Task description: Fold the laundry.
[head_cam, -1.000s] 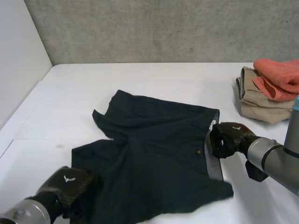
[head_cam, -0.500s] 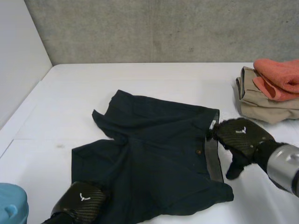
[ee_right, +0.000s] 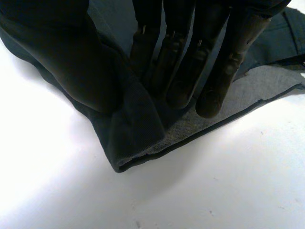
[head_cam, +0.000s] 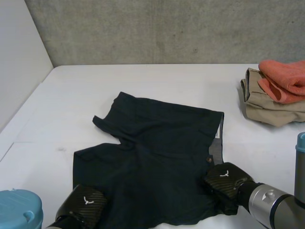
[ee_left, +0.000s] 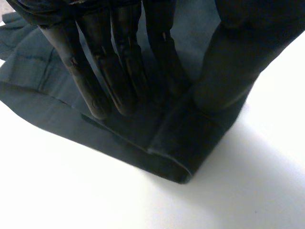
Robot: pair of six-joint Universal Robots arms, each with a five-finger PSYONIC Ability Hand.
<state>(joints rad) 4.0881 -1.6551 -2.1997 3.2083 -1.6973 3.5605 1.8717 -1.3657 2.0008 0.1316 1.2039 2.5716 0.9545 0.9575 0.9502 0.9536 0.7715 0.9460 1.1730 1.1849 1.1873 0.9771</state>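
Grey concrete wall (head_cam: 167, 28) is seen behind a white table (head_cam: 157, 78). At the far right of the table a folded beige garment (head_cam: 262, 107) is stacked under a coral towel (head_cam: 286, 78), well apart from the work. Nothing is placed between that stack and the dark shorts (head_cam: 157, 157), which are spread flat at the table's middle with the waistband toward the right.

The near left corner of the shorts is covered by the left hand (head_cam: 85, 207). In the left wrist view its fingers (ee_left: 124, 71) are laid straight and close together on the hem, and cloth is nipped between them and the thumb (ee_left: 233, 62).

The near right corner, at the waistband's end, is taken by the right hand (head_cam: 225, 179). There, a ridge of cloth is pinched between straight fingers (ee_right: 190, 67) and thumb (ee_right: 71, 57).

Half a second ago the right hand was raised beside the waistband's far end. It has since been brought down to the near corner.
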